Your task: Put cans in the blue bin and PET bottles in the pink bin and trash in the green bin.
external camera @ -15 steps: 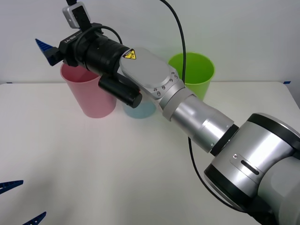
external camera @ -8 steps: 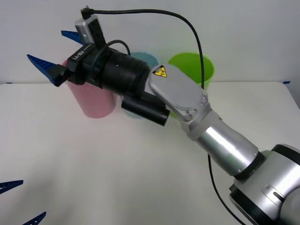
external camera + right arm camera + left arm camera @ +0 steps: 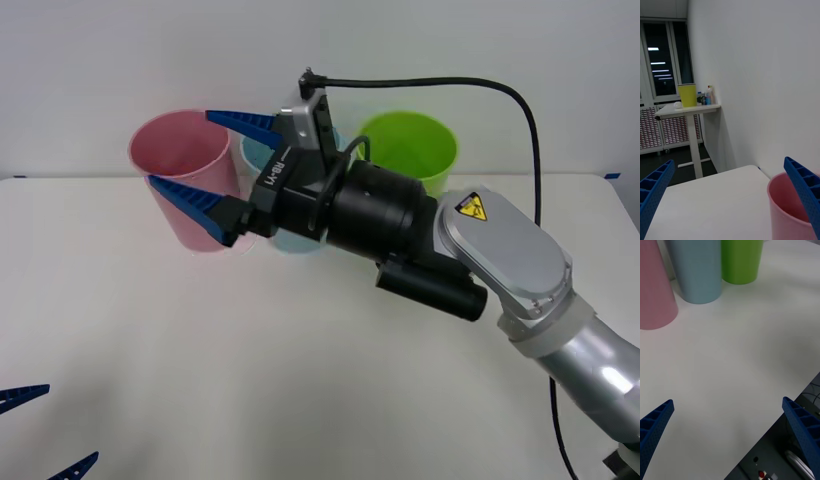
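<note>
Three bins stand in a row at the table's (image 3: 120, 350) far edge: one pink bin (image 3: 182, 160), one blue bin (image 3: 696, 270), one green bin (image 3: 410, 145). Right gripper (image 3: 195, 160), jaws spread and empty, hangs before the pink bin. Left gripper (image 3: 45, 430) waits open at the near-left corner; broad bare tabletop lies between.

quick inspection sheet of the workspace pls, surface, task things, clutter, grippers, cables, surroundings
surface: white table, bare in front of the bins
job's things: pink bin, blue bin, green bin upright in a row at the back
clutter: nothing seen
grippers: right gripper open, raised by the pink bin; left gripper open, low over the near table
cables: black cable looping over the right arm
surroundings: white wall; side desk carrying a yellow bin
</note>
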Controlling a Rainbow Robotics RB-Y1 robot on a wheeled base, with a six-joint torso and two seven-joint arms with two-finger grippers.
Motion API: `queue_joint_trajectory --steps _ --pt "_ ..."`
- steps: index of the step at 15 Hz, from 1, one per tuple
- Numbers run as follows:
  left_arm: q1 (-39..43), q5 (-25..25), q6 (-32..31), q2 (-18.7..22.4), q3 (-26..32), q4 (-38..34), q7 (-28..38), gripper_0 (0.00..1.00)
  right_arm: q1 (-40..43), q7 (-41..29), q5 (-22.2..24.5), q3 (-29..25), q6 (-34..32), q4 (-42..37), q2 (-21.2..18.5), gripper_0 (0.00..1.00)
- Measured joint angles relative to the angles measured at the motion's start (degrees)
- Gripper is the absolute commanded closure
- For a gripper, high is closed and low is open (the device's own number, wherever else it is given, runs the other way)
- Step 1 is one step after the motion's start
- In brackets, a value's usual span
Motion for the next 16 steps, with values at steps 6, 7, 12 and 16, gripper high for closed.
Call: queue_joint_trajectory --steps 6,7,12,16 --pt "0.0 0.0 0.0 0.0 0.0 0.0 0.0 0.00 13.2 0.6 1.7 -9.3 -13.4 -3.5 -4.1 0.00" --pt "0.0 0.0 0.0 0.0 0.0 0.0 0.0 0.00 15.3 0.7 2.4 -11.6 -16.7 -3.5 -4.2 0.00" --pt "0.0 0.0 0.0 0.0 0.0 0.0 0.0 0.00 23.4 1.5 3.9 -22.6 -33.4 -3.5 -4.1 0.00" --pt "0.0 0.0 0.0 0.0 0.0 0.0 0.0 0.00 27.9 2.3 4.8 -30.1 -45.0 -3.5 -3.7 0.00"
